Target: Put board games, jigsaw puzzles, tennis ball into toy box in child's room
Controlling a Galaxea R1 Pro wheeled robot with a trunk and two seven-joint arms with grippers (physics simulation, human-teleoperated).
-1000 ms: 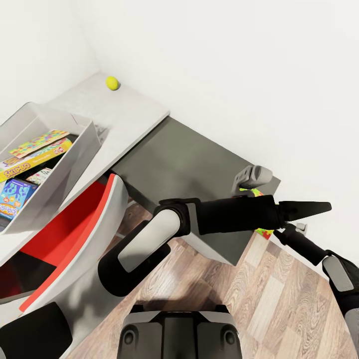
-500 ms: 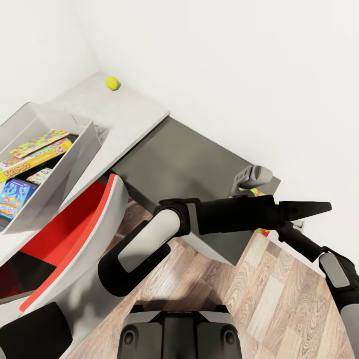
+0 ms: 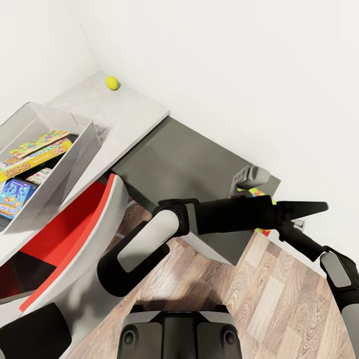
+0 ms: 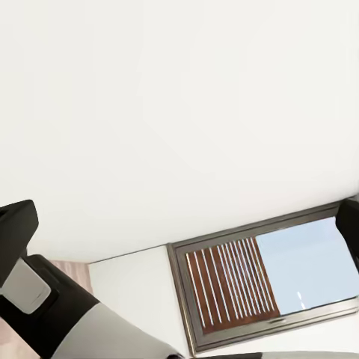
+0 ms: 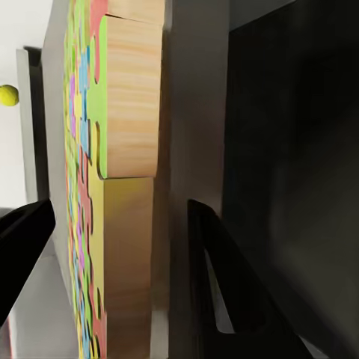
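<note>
Dark grey table (image 3: 189, 159) end, right jaws (image 5: 112, 277) parted around jigsaw puzzle (image 5: 112, 187) edge, left jaws' state unclear

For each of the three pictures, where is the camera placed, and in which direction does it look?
Head view: from the robot's head, down over the table, the toy box, the tennis ball; both arms show, and the left tool.
Left wrist view: near the left tool, facing a white wall and a window; a grey-black arm link shows.
Right wrist view: near the right tool, along the jigsaw puzzle edge; both fingers show.
Shared: head and right wrist views both show ball and puzzle.
</note>
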